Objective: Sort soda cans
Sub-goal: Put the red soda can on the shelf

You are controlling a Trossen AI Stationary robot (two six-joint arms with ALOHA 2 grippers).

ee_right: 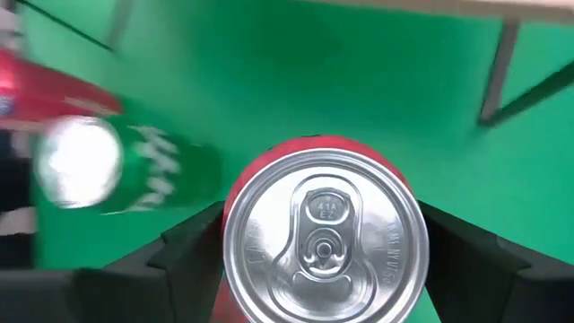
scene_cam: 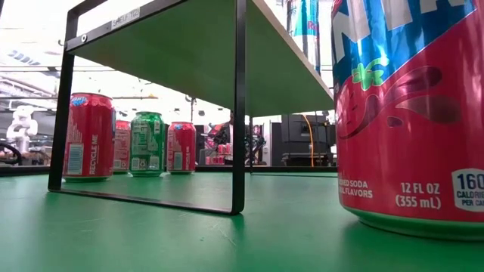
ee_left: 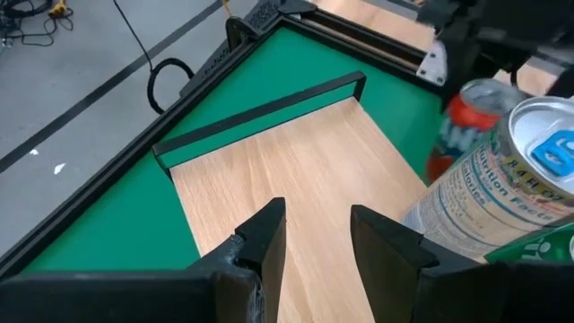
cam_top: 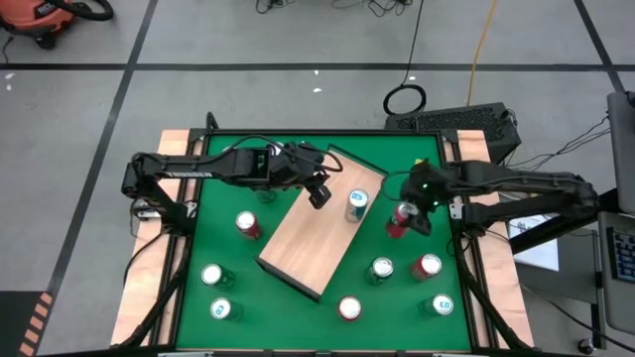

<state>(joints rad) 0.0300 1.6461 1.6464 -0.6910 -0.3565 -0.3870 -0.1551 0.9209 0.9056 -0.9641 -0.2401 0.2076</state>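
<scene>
My right gripper (cam_top: 407, 213) is shut on a red soda can (cam_top: 399, 220) over the green mat, right of the light wooden board (cam_top: 317, 223). In the right wrist view the can's silver top (ee_right: 321, 233) fills the space between the fingers. My left gripper (ee_left: 318, 215) hovers open above the board's far part, with nothing between its fingers. A white and teal can (ee_left: 502, 179) stands on the board beside it. Other red, green and teal cans stand on the mat, such as a red one (cam_top: 247, 224) and a green one (cam_top: 381, 269). My right gripper pinches the red can between its two fingers (ee_right: 193, 240), which sit on opposite sides of the upper wall just under the rim (ee_right: 230, 247). They come from above, slanting down. The can tilts with the gripper. I cannot tell whether its bottom is clear of the mat.
The board stands askew on black metal legs (scene_cam: 239, 113) in the middle of the mat. Left of it are a green can (cam_top: 212, 276) and a teal one (cam_top: 225, 310). Near and right are red cans (cam_top: 349, 308) (cam_top: 427, 266) and a teal one (cam_top: 442, 305). A black frame rims the table.
</scene>
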